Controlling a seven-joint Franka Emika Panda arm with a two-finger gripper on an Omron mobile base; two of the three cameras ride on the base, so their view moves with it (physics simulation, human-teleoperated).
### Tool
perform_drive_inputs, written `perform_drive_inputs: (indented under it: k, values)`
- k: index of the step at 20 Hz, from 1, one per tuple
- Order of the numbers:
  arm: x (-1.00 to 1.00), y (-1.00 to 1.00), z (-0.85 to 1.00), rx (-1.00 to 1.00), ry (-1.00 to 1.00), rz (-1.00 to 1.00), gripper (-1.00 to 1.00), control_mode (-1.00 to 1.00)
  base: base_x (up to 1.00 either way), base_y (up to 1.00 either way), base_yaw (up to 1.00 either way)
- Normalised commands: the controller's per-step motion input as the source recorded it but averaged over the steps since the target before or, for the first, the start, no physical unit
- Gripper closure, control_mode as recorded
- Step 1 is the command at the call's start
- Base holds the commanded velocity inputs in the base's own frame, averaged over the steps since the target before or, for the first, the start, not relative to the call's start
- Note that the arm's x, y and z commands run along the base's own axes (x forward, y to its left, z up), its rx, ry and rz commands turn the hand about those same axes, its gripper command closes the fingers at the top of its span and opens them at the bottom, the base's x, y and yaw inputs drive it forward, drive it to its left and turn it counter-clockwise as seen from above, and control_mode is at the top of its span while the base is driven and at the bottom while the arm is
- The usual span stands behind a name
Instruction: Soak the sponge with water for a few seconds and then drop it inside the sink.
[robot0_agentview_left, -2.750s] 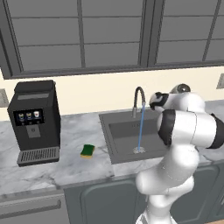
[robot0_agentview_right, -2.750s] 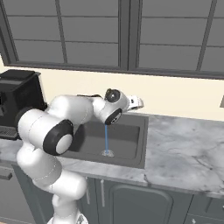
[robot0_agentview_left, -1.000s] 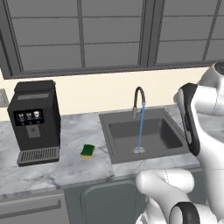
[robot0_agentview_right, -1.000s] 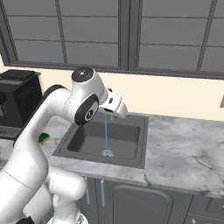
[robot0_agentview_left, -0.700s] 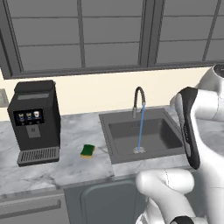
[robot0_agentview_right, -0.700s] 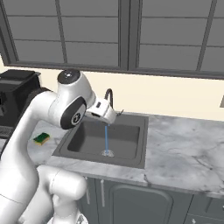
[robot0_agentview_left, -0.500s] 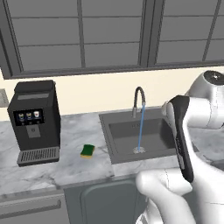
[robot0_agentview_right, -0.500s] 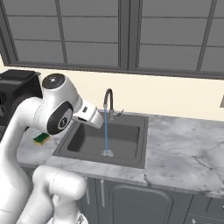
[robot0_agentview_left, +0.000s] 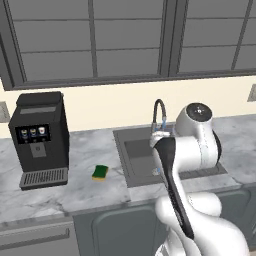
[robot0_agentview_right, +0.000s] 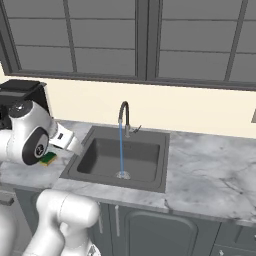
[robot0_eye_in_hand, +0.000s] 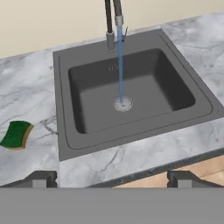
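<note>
The sponge (robot0_eye_in_hand: 16, 134), green on top with a yellow body, lies flat on the marble counter left of the sink (robot0_eye_in_hand: 62, 87). It also shows on the counter between the coffee machine and the sink (robot0_agentview_left: 100, 172), and partly behind my arm (robot0_agentview_right: 49, 159). A thin blue stream of water (robot0_eye_in_hand: 120, 65) runs from the gooseneck faucet (robot0_agentview_right: 123, 114) down to the round drain (robot0_eye_in_hand: 123, 104). My gripper (robot0_eye_in_hand: 111, 179) hangs open above the counter's front edge, in front of the sink, with nothing between its fingertips (robot0_eye_in_hand: 41, 178). It is well apart from the sponge.
A black coffee machine (robot0_agentview_left: 40, 137) stands on the counter at the far left. My own white arm (robot0_agentview_left: 175, 170) crosses in front of the sink (robot0_agentview_left: 132, 150) and hides its right half. Marble counter (robot0_agentview_right: 210, 170) stretches to the right of the sink. Windows line the wall behind.
The arm has swung from the sink's right side across to its left. The gripper has stayed open. The sponge has not moved and the water keeps running.
</note>
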Motion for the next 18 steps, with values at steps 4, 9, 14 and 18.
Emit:
perform_drive_inputs:
  k: [4, 9, 14, 18]
  values:
    - [0.30, 0.88, -0.19, 0.05, 0.00, 0.00, -1.00, -1.00, 0.00, 0.00, 0.00]
    - [0.44, 0.66, -0.10, 0.15, 0.03, 0.00, -1.00, -1.00, 0.00, 0.00, 0.00]
    - [0.54, 0.12, 0.00, 0.25, 0.17, -0.01, -1.00, -1.00, 0.00, 0.00, 0.00]
    - [0.27, 0.00, 0.00, 0.27, 0.28, 0.00, -1.00, -1.00, 0.00, 0.00, 0.00]
